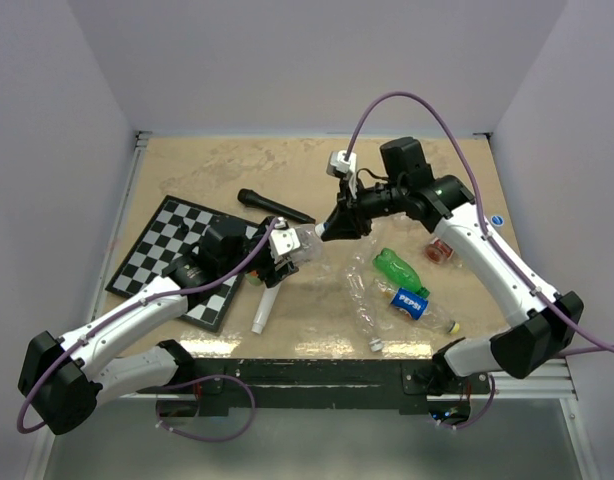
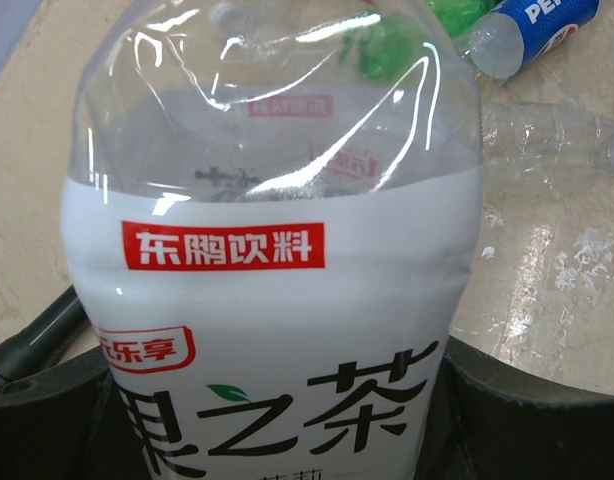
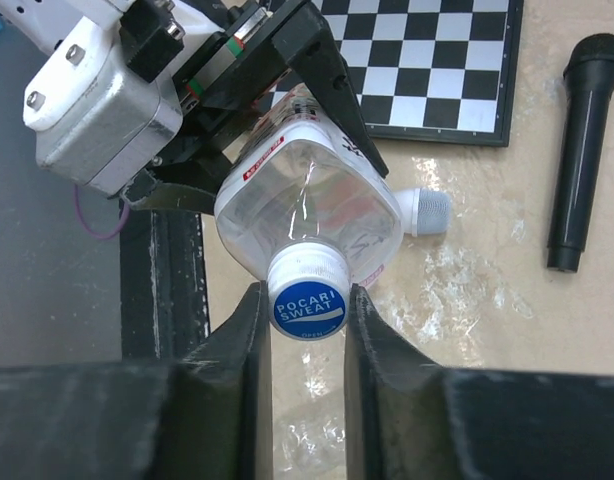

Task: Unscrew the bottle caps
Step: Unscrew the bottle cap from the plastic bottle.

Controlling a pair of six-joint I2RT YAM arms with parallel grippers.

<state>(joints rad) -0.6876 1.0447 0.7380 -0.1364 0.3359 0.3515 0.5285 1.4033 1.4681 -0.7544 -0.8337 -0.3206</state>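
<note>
a checkered game board [image 1: 152,250] lies at the left of the tan surface [image 1: 217,165], the left arm reaching across its near corner. the left fingers [image 2: 527,410] are clamped on the body of a clear bottle [image 3: 307,215] with a white label printed in chinese characters. they hold it on its side, with its neck pointing toward the right arm. a white microphone [image 1: 263,308] lies on the surface with its head showing from under the bottle. a black microphone [image 1: 275,207] lies just past the board's far corner. at the bottle's mouth the cap [image 3: 309,303], white-sided with a blue top reading pocari sweat, is screwed on. the right fingers [image 3: 237,350] are closed against its two sides, gripping it. further right, loose bottles lie close together on the surface. there is a crushed clear one [image 1: 359,295] with a white cap [image 1: 375,346] at its near end, a green one [image 1: 397,268] and one with a blue pepsi label [image 1: 411,303]. a small red-banded object [image 1: 440,250], too small to identify, lies beside the right forearm.
</note>
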